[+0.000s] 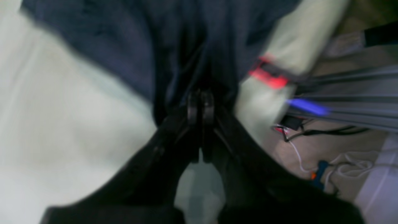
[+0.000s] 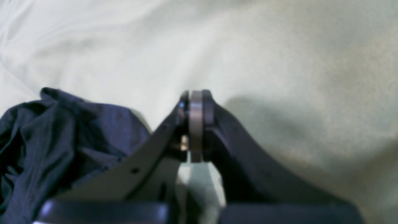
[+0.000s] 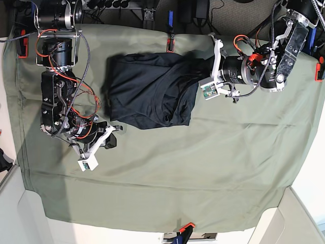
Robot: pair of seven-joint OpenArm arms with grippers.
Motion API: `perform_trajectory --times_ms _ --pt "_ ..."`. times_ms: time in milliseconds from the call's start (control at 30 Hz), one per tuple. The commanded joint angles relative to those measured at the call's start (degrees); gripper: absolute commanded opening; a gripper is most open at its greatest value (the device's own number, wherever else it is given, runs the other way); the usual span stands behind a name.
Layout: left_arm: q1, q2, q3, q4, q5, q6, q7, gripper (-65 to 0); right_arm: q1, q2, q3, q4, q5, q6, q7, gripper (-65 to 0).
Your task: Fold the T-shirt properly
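The dark charcoal T-shirt (image 3: 147, 91) lies bunched in a rough rectangle on the olive-green sheet, toward the far middle of the table. My left gripper (image 3: 198, 68) is at the shirt's right edge, and in the left wrist view it (image 1: 200, 104) is shut on a gathered fold of the dark fabric (image 1: 140, 46). My right gripper (image 3: 111, 138) rests over the sheet just left of the shirt's near-left corner. In the right wrist view it (image 2: 196, 105) is shut with nothing visible in it, and the shirt (image 2: 62, 140) lies crumpled to its left.
The olive-green cloth sheet (image 3: 203, 168) covers the whole table. Red clamps pin it at the far edge (image 3: 171, 46), near edge (image 3: 185, 226) and right edge (image 3: 319, 68). In the left wrist view a red clamp (image 1: 269, 74), the table edge and floor cables (image 1: 326, 155) lie to the right.
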Motion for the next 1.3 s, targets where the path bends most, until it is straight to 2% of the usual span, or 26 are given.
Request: perform_trajectory --times_ms 0,67,267,500,567,700,900,1033,1167,1267 --pt "-0.7 -0.5 -0.4 2.8 -3.2 -0.5 0.0 -65.0 1.6 0.1 0.1 0.8 1.0 0.4 1.3 -65.0" --pt "-0.6 -0.5 -0.4 6.5 -7.2 -0.5 1.6 -65.0 1.6 0.1 0.1 0.8 1.0 0.4 1.3 -65.0" --pt "0.5 -1.3 -0.3 9.4 -7.9 -0.5 2.3 -65.0 1.6 0.2 0.1 0.8 0.9 0.4 1.3 -65.0" --pt "7.3 -1.2 0.2 9.2 -9.6 -0.5 1.1 -65.0 1.6 0.1 0.1 0.8 1.0 0.4 1.3 -65.0" --pt "8.7 -0.5 0.8 8.4 -7.8 -0.5 -1.4 -65.0 1.6 0.0 0.1 0.8 1.4 0.4 1.5 -65.0" --pt "8.0 2.9 0.9 3.6 1.3 -0.5 -6.7 -65.0 1.6 -0.3 -0.1 0.8 3.5 0.4 1.5 -65.0" --pt "4.4 7.5 1.0 -6.0 4.1 -0.5 -7.6 -65.0 1.6 -1.8 -0.2 0.8 3.4 0.7 1.3 -65.0" --pt "4.0 8.9 1.0 -10.6 4.7 -0.5 -8.5 -65.0 1.6 -2.1 -0.3 0.8 3.1 0.6 1.3 -65.0" --pt "3.7 9.2 0.9 -15.3 11.8 -0.5 -12.0 -65.0 1.7 -2.1 -0.4 0.8 2.9 0.6 1.3 -65.0" --pt "2.2 9.2 0.9 -18.0 13.1 -0.5 -12.2 -65.0 1.7 -2.1 -0.4 0.8 1.4 0.7 1.3 -65.0"
